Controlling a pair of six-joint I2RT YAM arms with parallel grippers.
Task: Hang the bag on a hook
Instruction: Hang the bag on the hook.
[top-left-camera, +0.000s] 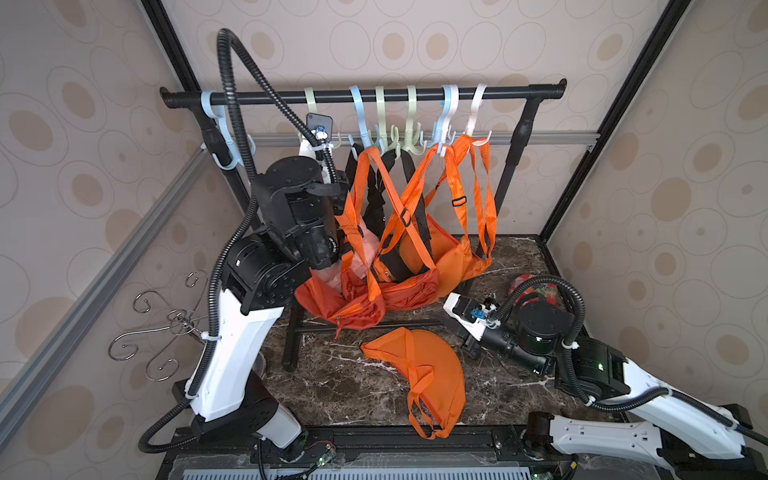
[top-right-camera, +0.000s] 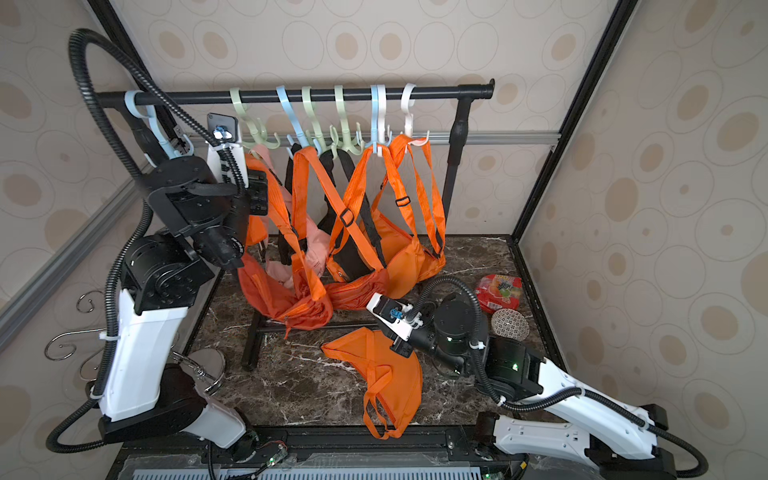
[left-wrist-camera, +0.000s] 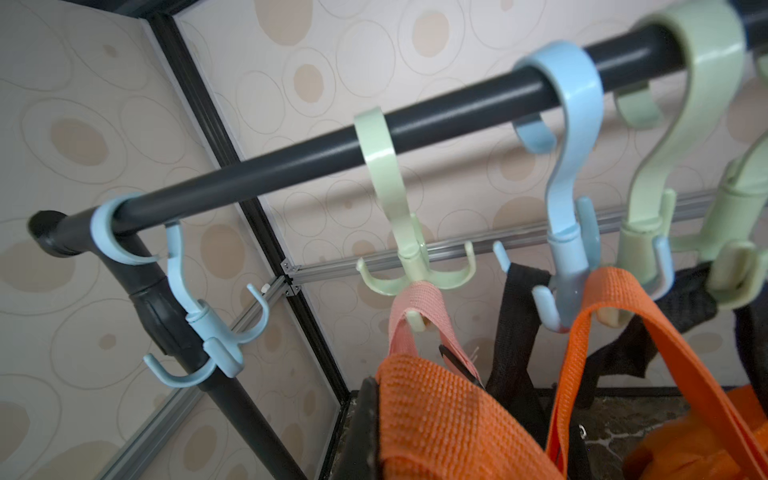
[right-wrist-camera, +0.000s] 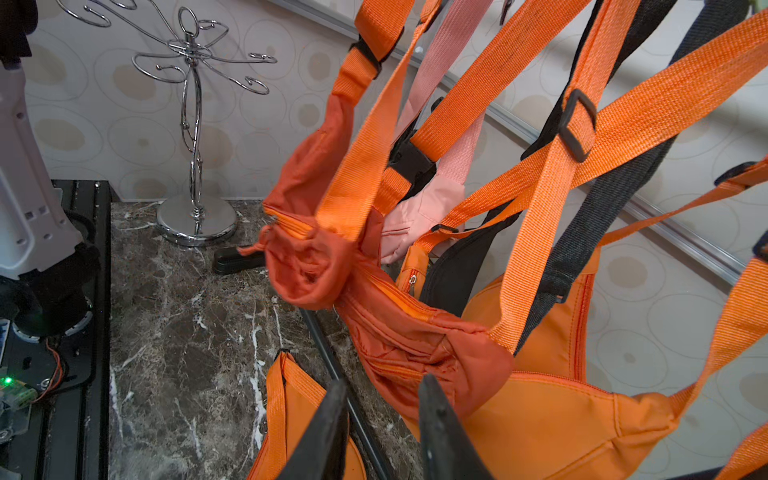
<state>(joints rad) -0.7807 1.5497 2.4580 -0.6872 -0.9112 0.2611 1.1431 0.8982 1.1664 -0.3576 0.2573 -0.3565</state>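
**Figure. Two arms at a hanging rack.** The rack (top-left-camera: 374, 96) stands toward the far edge of the tabletop (top-left-camera: 332, 386).

- **Left arm.** My left end effector (left-wrist-camera: 419, 440) is high up and clamped tight on the orange strap (left-wrist-camera: 440, 386) of a dark orange bag (top-left-camera: 353, 305). The gripped webbing sits just below the pale green hook (left-wrist-camera: 411, 266), which carries a pink strap (left-wrist-camera: 415, 316).
- **Bag.** Its body hangs low under the rail, against the other bags (top-left-camera: 449, 257), over the middle of the tabletop. I cannot tell whether it touches the surface.
- **Blue hook.** A blue hook (left-wrist-camera: 208, 332) hangs at the rail's end, beside the post.
- **Right arm.** My right end effector (right-wrist-camera: 382, 378) sits low, right of the tabletop's middle. Its two black fingers (right-wrist-camera: 328, 432) are parted and grip nothing, and they face the hanging bags.
- **Other items.** A second orange bag (top-right-camera: 386, 374) lies flat near the middle of the front edge, just beside my right end effector. A chrome wire stand (right-wrist-camera: 193, 124) stands at the left edge. A snack packet (top-right-camera: 498, 291) lies near the right edge, toward the far corner.
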